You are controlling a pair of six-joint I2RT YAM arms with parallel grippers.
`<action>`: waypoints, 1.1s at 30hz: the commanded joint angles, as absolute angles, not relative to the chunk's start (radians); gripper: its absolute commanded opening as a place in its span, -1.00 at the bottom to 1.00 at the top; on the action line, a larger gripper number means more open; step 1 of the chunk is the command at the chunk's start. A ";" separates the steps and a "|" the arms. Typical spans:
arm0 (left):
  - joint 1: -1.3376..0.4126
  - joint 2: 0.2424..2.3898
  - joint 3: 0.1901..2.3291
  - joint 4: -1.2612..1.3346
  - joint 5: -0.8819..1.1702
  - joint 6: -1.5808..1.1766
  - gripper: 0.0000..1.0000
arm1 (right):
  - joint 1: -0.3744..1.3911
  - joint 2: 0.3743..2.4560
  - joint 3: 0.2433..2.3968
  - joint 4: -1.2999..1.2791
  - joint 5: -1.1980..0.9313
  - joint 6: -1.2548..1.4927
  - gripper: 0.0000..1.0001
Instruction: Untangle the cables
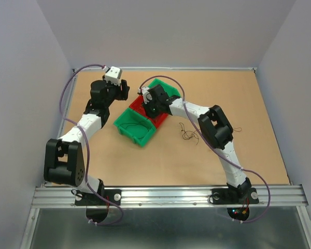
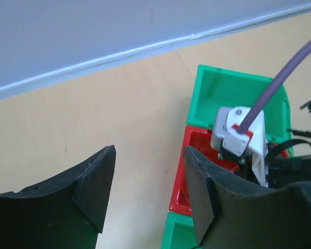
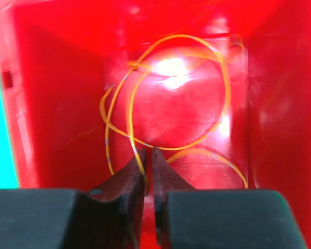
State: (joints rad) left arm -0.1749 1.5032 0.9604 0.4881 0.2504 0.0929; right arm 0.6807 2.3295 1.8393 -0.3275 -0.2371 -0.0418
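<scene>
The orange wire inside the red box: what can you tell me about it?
The orange wire is hair-thin, yellow-orange and flexible-looking, curled in several loose overlapping loops on the glossy floor of the red bin. One strand runs down between the right gripper's nearly closed black fingertips; whether they pinch it cannot be told.

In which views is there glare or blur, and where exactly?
Right wrist view: bright glare on the red bin floor behind the orange cable, edges soft. Left wrist view: the near fingers are fairly sharp. Top view: even light, thin dark cables barely resolved.
</scene>
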 commanded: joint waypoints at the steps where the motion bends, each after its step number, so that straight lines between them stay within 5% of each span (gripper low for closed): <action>1: -0.160 1.375 0.934 0.600 0.271 0.084 0.38 | 0.733 2.257 1.764 -0.408 -0.261 -0.141 -0.58; 6: -0.160 1.356 0.972 0.506 0.330 0.095 0.63 | 0.732 2.185 1.701 -0.330 -0.235 -0.088 -0.13; 12: -0.161 1.374 1.034 0.335 0.339 0.124 0.84 | 0.732 2.042 1.562 -0.177 -0.187 -0.028 0.14; 19: -0.166 1.439 1.055 0.249 0.408 0.178 0.88 | 0.716 1.850 1.362 -0.026 -0.129 0.047 0.19; 22: -0.182 1.512 1.087 0.226 0.436 0.224 0.88 | 0.710 1.804 1.296 -0.009 -0.130 0.046 0.36; 33: -0.232 1.655 1.138 0.198 0.342 0.275 0.86 | 0.641 1.724 1.193 0.064 -0.127 0.068 0.36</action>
State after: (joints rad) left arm -0.2203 1.6485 1.0809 0.1898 0.3767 0.2417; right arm 0.6609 1.7901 1.2251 -0.0113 -0.1371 0.0544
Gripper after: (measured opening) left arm 0.945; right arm 0.681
